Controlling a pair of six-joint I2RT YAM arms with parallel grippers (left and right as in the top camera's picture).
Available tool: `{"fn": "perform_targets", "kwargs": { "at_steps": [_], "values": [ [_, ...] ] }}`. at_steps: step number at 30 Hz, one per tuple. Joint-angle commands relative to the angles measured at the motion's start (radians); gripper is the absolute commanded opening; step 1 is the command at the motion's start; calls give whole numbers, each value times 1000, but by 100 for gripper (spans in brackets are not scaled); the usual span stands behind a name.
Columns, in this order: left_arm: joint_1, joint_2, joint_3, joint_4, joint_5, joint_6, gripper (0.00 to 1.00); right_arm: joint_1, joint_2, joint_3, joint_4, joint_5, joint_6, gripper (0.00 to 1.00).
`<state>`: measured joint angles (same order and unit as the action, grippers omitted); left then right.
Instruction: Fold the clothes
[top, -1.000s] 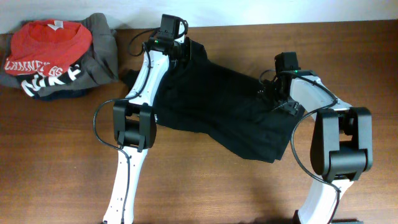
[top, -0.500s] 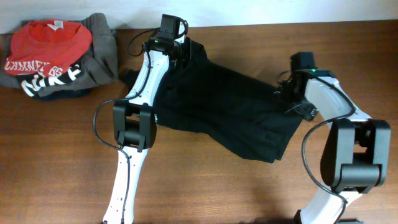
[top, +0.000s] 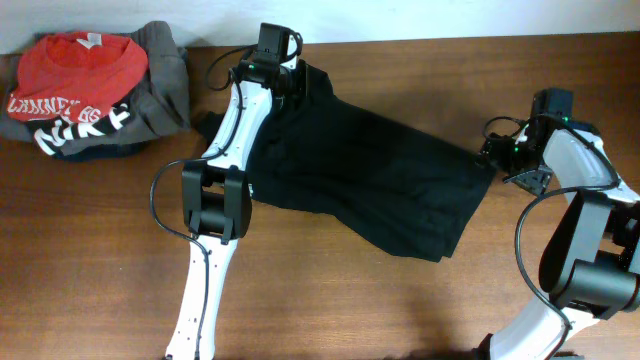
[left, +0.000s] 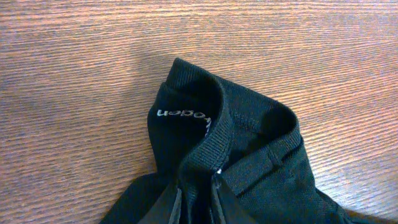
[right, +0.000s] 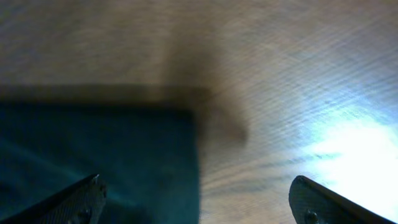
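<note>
The clothes (top: 370, 185), a black garment, lie spread slantwise across the wooden table. At its far left end my left gripper (top: 289, 86) is part open at the collar. In the left wrist view the ribbed collar (left: 214, 146), with white lettering inside, lies at the jaws of the left gripper (left: 197, 194). My right gripper (top: 507, 157) hovers open at the garment's right edge. The right wrist view is blurred: the garment's corner (right: 93, 149) lies under the left finger, and the right gripper (right: 197, 185) straddles cloth edge and bare wood.
A pile lies at the table's back left corner: a red shirt with white lettering (top: 80, 62) on a grey garment (top: 168, 75). The table's back edge (top: 420, 40) runs just behind the left gripper. Bare wood (top: 380, 300) fills the front.
My right gripper, open throughout, has moved right from over the garment to its right edge. The left gripper has closed a little at the collar and stayed in place.
</note>
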<state>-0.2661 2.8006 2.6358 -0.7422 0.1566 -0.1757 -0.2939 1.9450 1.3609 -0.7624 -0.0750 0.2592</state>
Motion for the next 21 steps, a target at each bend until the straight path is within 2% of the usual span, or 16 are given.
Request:
{"fn": "perform_targets", "kwargs": {
  "at_steps": [1, 7, 10, 21],
  "values": [
    [7, 4, 10, 0, -3, 6, 15, 8, -16, -2, 22, -77, -72, 99],
    [7, 4, 10, -5, -3, 6, 15, 19, 5, -2, 72, -83, -64, 99],
    [7, 4, 10, -11, -3, 6, 11, 19, 15, -2, 96, -84, -64, 99],
    [7, 4, 10, -13, -3, 6, 11, 34, 56, -2, 142, -83, -63, 99]
  ]
}}
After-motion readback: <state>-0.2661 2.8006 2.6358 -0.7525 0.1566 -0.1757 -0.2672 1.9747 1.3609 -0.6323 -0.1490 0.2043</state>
